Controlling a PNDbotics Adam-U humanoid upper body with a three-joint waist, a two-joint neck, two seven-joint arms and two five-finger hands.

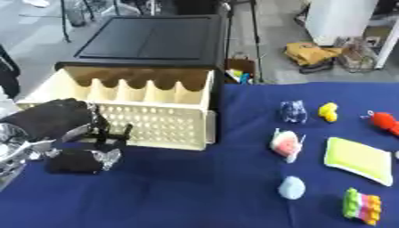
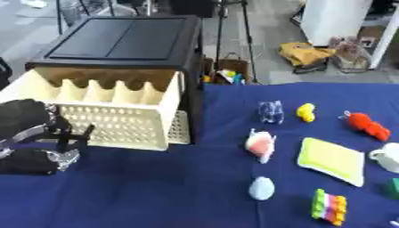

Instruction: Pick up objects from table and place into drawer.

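In the left eye view, nearest the camera at the lower right, a striped multicoloured block [image 1: 361, 209] lies on the blue-covered bench [image 1: 179, 196], with a pale blue egg-shaped thing [image 1: 291, 187] just to its left. Behind them sit a yellow-green pad with a white edge [image 1: 358, 159] and a pink-and-white toy [image 1: 286, 144]. Further back, in a row, are a small dark blue patterned thing [image 1: 293, 111], a small yellow thing [image 1: 329, 111] and a red toy [image 1: 385, 122] at the right edge. The cream drawer [image 1: 156, 120] stands pulled out of a black cabinet [image 1: 152, 40] at the bench's far left; its inside is split by scalloped dividers and nothing shows in the compartments. The left hand [image 1: 74, 153] is raised at the lower left, in front of the drawer's perforated front; its dark fingers are curled under and hold the drawer's black handle.

In the right eye view the same things sit shifted left. Here a white cup [image 2: 387, 156] shows at the right edge just beside the pad, with a small green thing [image 2: 392, 187] below it. The right hand appears in neither view.
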